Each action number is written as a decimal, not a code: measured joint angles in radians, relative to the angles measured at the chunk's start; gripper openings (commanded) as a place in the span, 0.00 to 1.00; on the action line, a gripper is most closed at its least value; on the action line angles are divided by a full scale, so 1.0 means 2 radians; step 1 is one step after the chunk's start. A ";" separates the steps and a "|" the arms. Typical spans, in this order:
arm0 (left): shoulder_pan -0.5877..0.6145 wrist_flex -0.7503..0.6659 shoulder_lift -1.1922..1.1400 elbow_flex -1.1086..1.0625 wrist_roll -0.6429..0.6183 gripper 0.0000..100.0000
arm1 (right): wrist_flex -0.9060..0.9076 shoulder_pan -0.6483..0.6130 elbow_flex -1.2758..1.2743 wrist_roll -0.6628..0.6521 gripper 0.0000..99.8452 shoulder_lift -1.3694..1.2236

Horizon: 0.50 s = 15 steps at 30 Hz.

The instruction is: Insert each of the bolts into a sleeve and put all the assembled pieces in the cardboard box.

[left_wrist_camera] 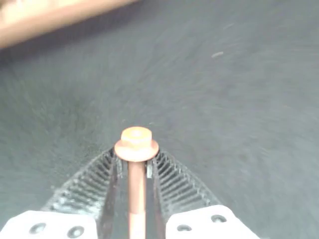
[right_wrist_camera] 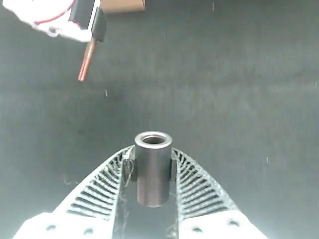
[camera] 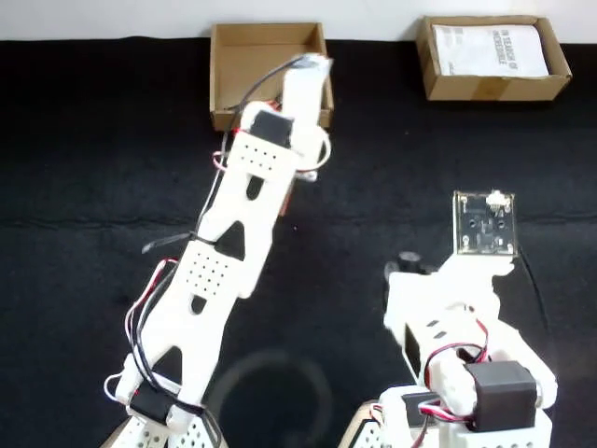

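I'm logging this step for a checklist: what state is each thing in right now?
bolt: held by its shank, not in a sleeve.
sleeve: held, bore empty.
left gripper: shut on bolt.
right gripper: shut on sleeve.
box: open, left arm over part.
other box: open, sheet inside.
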<state>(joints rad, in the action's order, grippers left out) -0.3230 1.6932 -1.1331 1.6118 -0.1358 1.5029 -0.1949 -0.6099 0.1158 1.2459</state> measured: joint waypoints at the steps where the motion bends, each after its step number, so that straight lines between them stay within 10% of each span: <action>1: -0.002 0.000 0.021 0.000 0.010 0.01 | -0.015 0.000 0.000 0.000 0.01 0.000; 15: -0.013 0.034 0.273 0.002 0.029 0.01 | -0.209 0.002 -0.087 0.018 0.01 0.058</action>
<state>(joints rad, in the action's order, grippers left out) -0.3491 1.7607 -0.5869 1.6164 -0.0775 1.0840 -0.1918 -0.7848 0.1511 1.3625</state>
